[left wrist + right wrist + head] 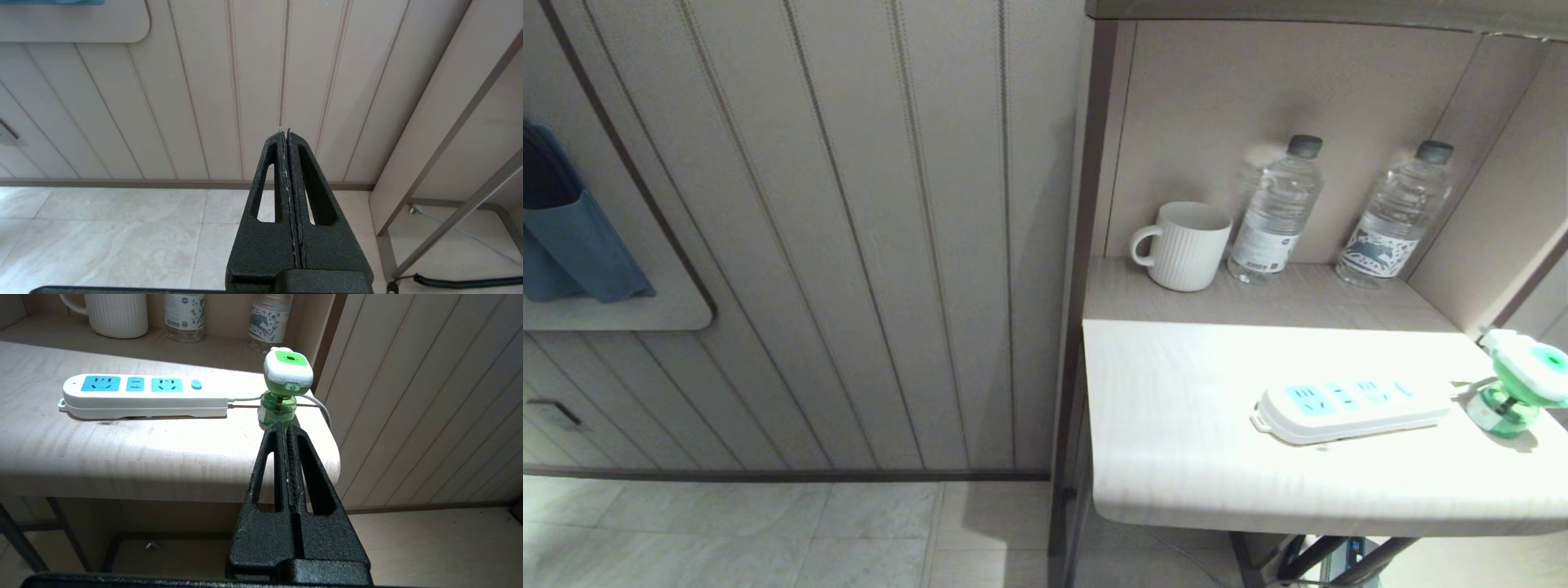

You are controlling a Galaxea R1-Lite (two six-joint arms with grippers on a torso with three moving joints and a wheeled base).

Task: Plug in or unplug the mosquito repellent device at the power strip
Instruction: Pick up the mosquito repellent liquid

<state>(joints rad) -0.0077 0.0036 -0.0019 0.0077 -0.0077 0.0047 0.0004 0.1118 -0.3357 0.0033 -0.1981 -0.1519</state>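
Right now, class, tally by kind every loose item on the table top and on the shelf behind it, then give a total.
Water bottles: 2, the left bottle and the right bottle
Mug: 1
Power strip: 1
Mosquito repellent device: 1
Total: 5

You can't read any text: the water bottles' (184, 312) labels (1262, 249) show only blurred print and a barcode.
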